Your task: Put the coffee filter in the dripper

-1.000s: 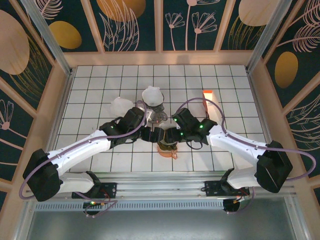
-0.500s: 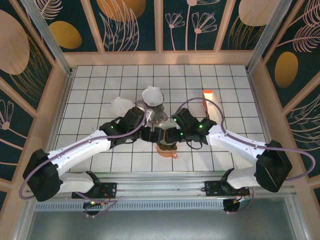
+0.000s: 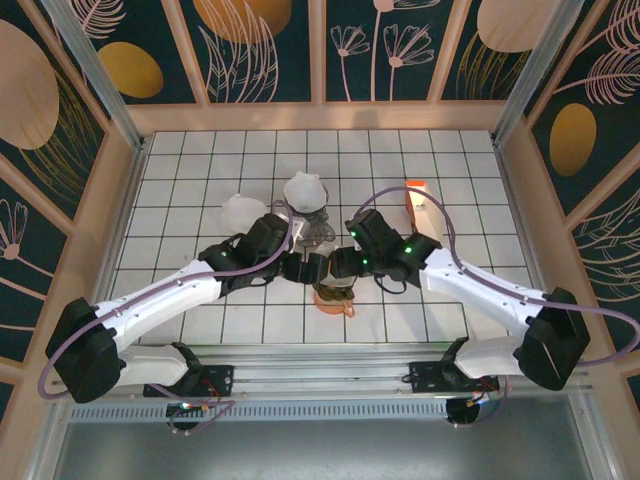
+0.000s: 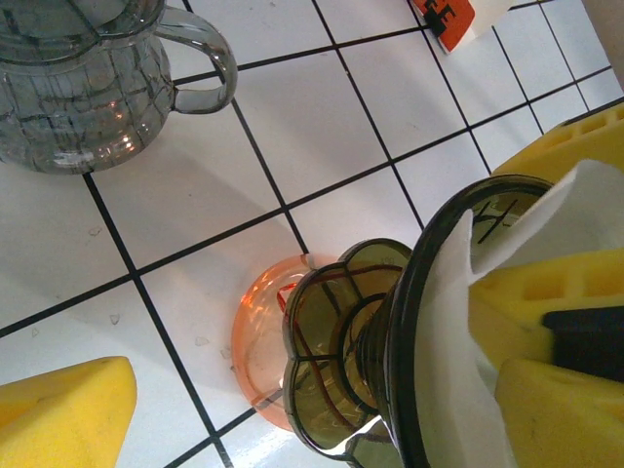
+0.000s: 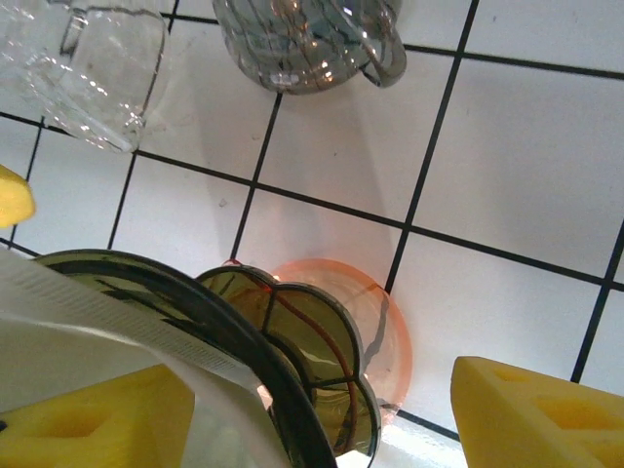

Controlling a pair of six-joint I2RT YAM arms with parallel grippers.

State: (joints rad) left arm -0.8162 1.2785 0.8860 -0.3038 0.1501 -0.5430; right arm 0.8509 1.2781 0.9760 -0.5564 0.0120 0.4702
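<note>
— Tool by tool, please: what have you got hold of?
— Nothing firm. My left tool (image 4: 312,400) is spread wide astride the dripper (image 4: 331,361). One finger is well clear of its base and the other is up by the rim. My right tool (image 5: 312,414) is less wide, with one finger in at the mouth against the paper and the other out beside the orange saucer (image 5: 395,341).
— And the coffee filter?
— The coffee filter (image 4: 453,351) sits in the dripper's mouth, between my two tools, with one edge standing proud of the rim. I judge it nearly seated but not yet pressed home.
— How will it handle?
— It's thin, soft paper with almost no weight, and it will crease or tear if pinched hard. I'd nudge it by the upper edge, or press it lightly to the wall. The dripper looks smooth and top-heavy on its saucer, so I'd steady it at the rim.
— Other vessels?
— Beyond my fingers on the counter (image 4: 322,127) are a glass carafe (image 4: 78,88) and a clear cup (image 5: 88,68). Both look empty.
</note>
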